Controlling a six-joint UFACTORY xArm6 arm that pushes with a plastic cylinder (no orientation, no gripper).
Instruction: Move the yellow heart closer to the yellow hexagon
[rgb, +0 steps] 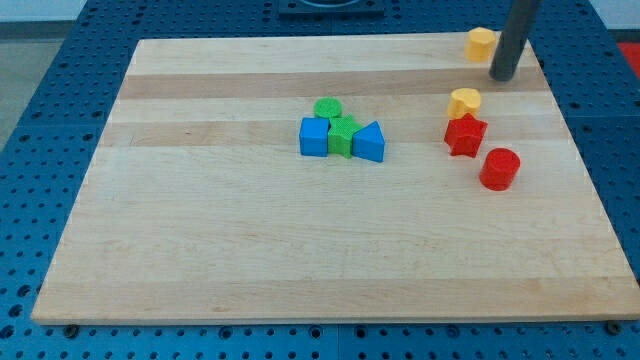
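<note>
Eight small matte plastic blocks sit on a pale wooden board (250, 250) with visible grain bands, laid over a blue perforated table (40, 150). No writing or labels can be read. The arm ends in a smooth dark rod with no claw to open or close; my tip (503, 76) rests near the board's top right corner. The yellow hexagon (481, 44) lies just beside the tip, toward the view's left and slightly up. The yellow heart (464, 101) sits near the tip, below and to its left, touching the red star (465, 134). A red cylinder (499, 168) stands farther below. Well to the tip's left cluster a green cylinder (327, 108), blue cube (315, 137), green star (343, 135) and blue triangular block (369, 143).
</note>
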